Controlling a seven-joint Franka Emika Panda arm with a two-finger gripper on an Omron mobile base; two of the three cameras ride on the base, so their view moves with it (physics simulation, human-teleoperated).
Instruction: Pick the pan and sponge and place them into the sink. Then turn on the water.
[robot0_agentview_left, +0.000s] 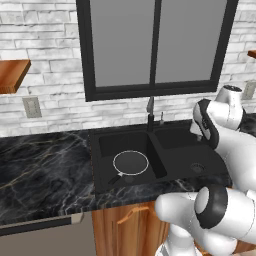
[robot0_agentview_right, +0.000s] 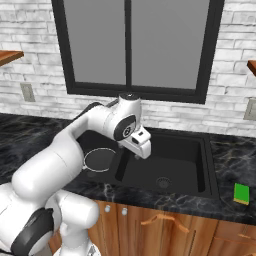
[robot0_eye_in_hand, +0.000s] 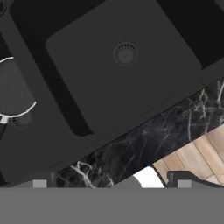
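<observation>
We hold our hand (robot0_agentview_right: 142, 150) over the sink (robot0_agentview_right: 195, 172); the sponge (robot0_agentview_right: 241, 193) lies at four o'clock on the tabletop (robot0_agentview_right: 235, 150); whether the fingers are apart, we cannot tell.

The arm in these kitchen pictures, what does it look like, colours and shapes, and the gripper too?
The arm is glossy white, built of fat rounded segments with dark grey to black bands and round caps at the joints. A boxy white hand sits at its end. The gripper has two small dark grey finger tips, each with a lighter grey square patch. No cables or lettering are visible.
</observation>
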